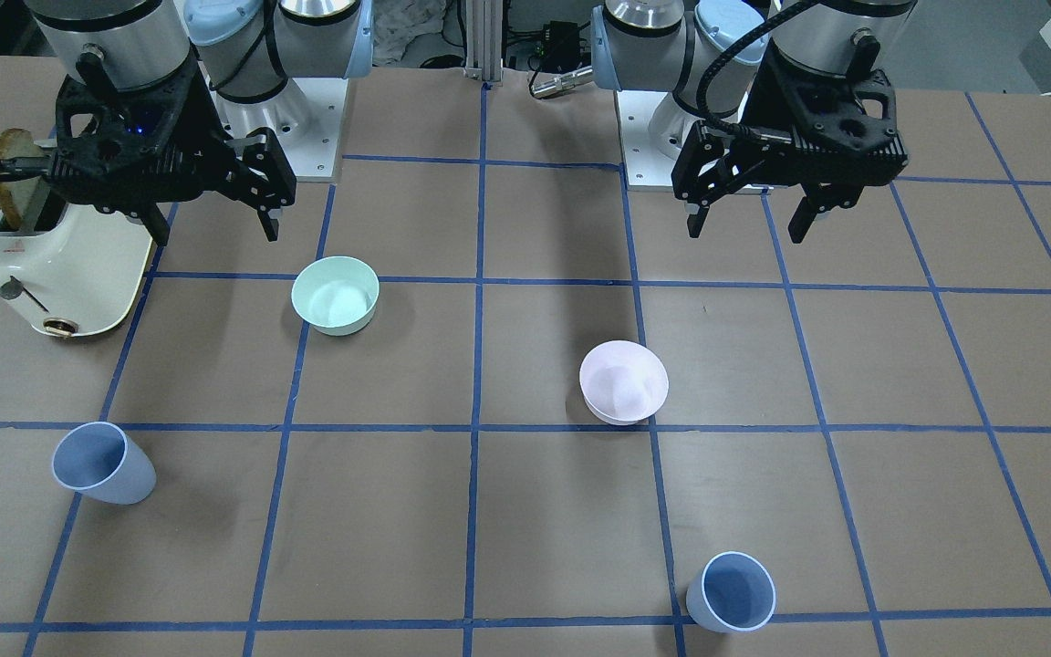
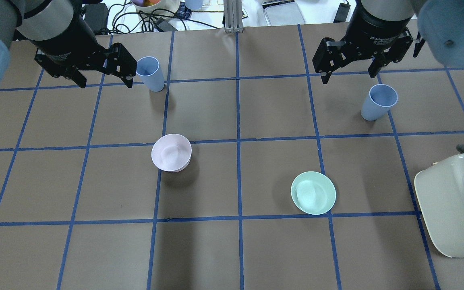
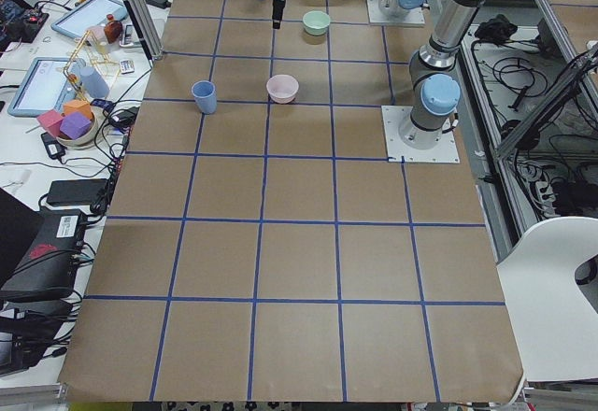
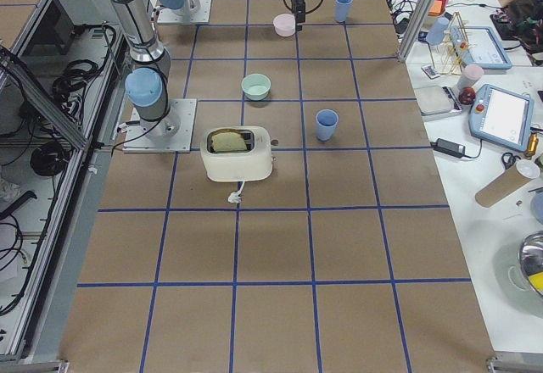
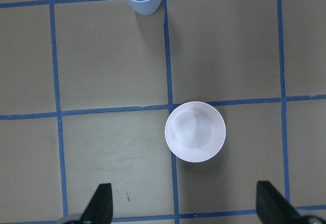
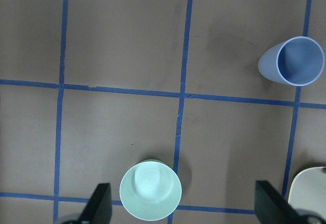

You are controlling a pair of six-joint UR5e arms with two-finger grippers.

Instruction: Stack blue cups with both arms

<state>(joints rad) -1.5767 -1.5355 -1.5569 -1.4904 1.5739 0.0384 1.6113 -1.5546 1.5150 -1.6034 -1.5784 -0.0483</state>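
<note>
cups (image 1: pixel 104 464) (image 1: pixel 732 593) fwd of 2 grippers (image 1: pixel 746 230) (image 1: pixel 215 233), untouched

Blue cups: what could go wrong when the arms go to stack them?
Both cups stand free; an off-centre finger could tip the left cup or the right cup. In the left wrist view, the pink bowl lies between the open left gripper and that cup; a low approach may knock it. The toaster stands beside the right gripper; a swing might hit it.

Blue cup (image 3: pixel 204 96) near pink bowl (image 3: pixel 282 87), apparently upright
</note>
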